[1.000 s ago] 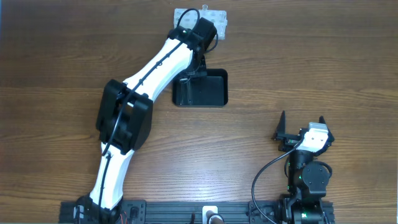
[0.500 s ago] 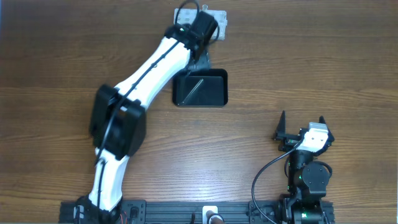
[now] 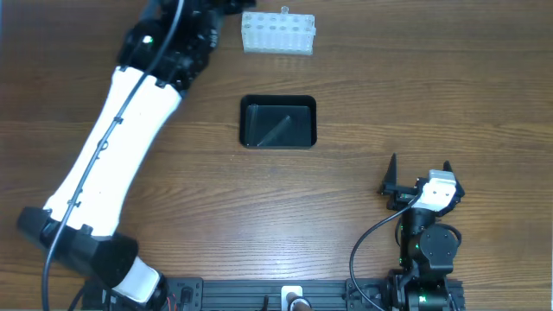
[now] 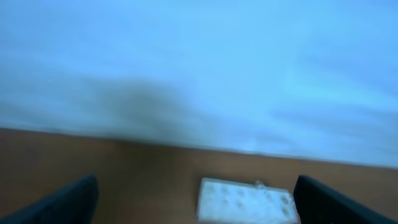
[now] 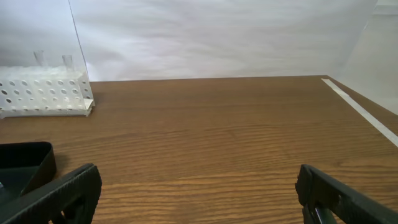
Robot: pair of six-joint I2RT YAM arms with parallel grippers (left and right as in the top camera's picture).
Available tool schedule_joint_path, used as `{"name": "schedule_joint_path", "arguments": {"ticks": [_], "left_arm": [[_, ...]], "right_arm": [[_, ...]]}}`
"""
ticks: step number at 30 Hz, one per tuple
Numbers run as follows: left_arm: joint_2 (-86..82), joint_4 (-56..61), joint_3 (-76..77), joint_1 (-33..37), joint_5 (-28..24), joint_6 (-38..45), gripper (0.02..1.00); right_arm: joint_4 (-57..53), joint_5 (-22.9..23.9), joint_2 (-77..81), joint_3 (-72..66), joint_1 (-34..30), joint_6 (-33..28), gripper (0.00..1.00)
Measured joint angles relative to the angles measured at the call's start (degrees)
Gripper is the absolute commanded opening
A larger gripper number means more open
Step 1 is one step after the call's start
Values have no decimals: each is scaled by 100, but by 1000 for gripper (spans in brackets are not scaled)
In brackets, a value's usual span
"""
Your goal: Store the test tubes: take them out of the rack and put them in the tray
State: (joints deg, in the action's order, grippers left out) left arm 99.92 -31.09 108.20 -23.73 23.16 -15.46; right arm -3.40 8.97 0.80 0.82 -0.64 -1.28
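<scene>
The white test tube rack (image 3: pixel 278 33) stands at the table's far edge, with a clear tube (image 3: pixel 285 11) upright at its back. The black tray (image 3: pixel 304 105) lies nearer the middle, and one clear tube (image 3: pixel 276 129) rests slantwise inside it. My left arm (image 3: pixel 130 112) is raised high at the far left. Its gripper (image 4: pixel 196 185) is open and holds nothing, and the rack (image 4: pixel 245 200) sits low between its fingers, farther off. My right gripper (image 3: pixel 419 173) stands open and empty near its base. From there I see the rack (image 5: pixel 43 90), two upright tubes (image 5: pixel 67 62) and a tray corner (image 5: pixel 25 160).
Bare wooden tabletop (image 3: pixel 415 78) surrounds the rack and tray. A white strip (image 5: pixel 360 112) marks the table's right side. A pale wall rises behind the far edge.
The left arm has drawn back from the tray, risen and swung to the far left. A tube now lies in the tray. The right arm has not moved.
</scene>
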Motion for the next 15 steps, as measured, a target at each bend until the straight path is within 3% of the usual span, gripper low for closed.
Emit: {"name": "schedule_joint_path", "arguments": {"ticks": [8,15], "left_arm": [[-1353,2741,-3038,1316,-1488,695,1000],[-3373,4024,-5934,1818,-2063,822,1000]], "right_arm": [[0,0,0,0,0,-4,991],[2,-2,0,-2,0,-2,991]]}}
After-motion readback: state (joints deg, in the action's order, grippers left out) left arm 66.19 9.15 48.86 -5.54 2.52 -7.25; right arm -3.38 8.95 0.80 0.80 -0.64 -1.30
